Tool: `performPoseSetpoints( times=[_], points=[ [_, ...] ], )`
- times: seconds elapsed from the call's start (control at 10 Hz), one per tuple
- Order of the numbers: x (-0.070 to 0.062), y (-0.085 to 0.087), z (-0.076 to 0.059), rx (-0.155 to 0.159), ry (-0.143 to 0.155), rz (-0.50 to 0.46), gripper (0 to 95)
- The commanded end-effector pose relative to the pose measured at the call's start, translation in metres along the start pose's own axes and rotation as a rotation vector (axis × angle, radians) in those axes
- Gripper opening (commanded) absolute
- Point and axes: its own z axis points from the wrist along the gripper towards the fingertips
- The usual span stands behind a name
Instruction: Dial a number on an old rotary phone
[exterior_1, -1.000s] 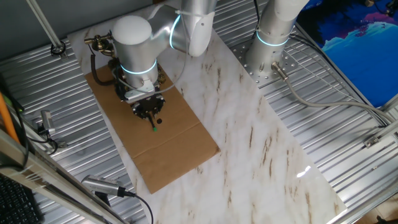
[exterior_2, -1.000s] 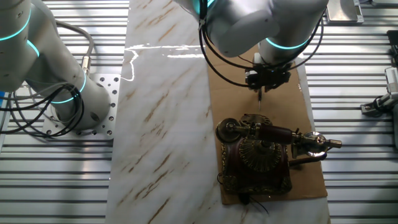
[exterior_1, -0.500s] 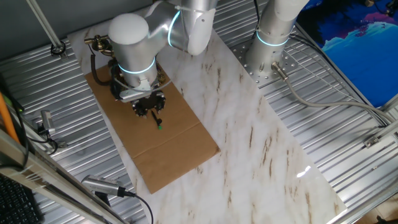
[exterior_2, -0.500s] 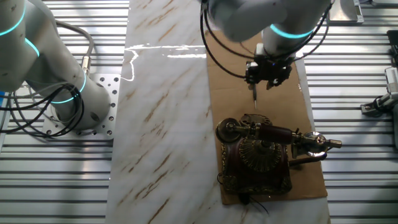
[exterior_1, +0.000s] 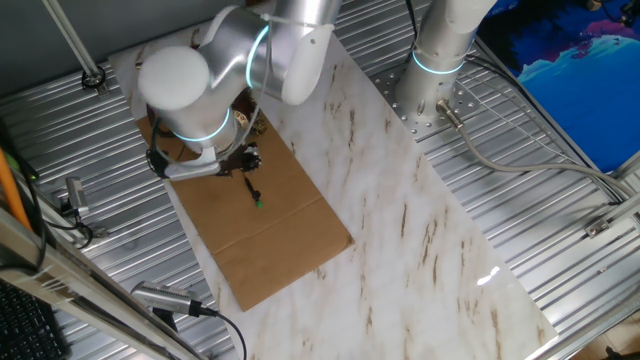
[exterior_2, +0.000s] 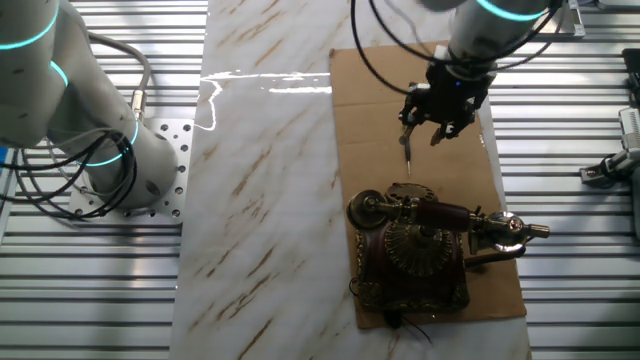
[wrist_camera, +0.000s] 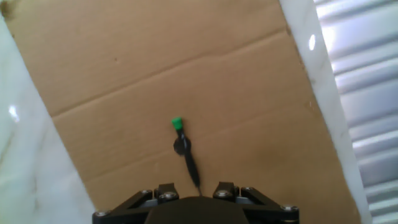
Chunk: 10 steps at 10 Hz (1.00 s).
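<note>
Currently the gripper (exterior_2: 432, 122), jaws open above a thin black green-tipped stick (wrist_camera: 185, 152), hangs over brown cardboard (exterior_2: 380, 90) near the dark red-brown gold-trimmed old rotary phone (exterior_2: 415, 255) at that sheet's end; a misaimed tip likely skids off the round gold-cream dial (exterior_2: 418, 245) or tips the phone.

— How are the fixed cameras placed?
— The tabletop (exterior_1: 420, 230) is viewed from high up, on opposite sides; the cardboard sheet (exterior_2: 365, 110) is shared.
— And the hand camera?
— It is pointed closely down at that cardboard.
</note>
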Motion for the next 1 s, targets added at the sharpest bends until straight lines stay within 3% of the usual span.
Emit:
performPoseSetpoints(
  times=[0.1, 0.4, 0.6, 0.9, 1.0],
  points=[
    [0.0028, 0.0009, -0.0018, 0.007, -0.026, -0.022, 38.0],
    [0.0028, 0.0010, -0.0019, 0.012, -0.037, -0.027, 38.0],
    [0.0040, 0.0017, -0.0028, 0.013, -0.099, -0.025, 38.0],
    [0.0084, 0.0032, -0.0045, 0.041, -0.183, -0.047, 38.0],
    [0.0088, 0.0034, -0.0047, 0.051, -0.190, -0.058, 38.0]
  ],
)
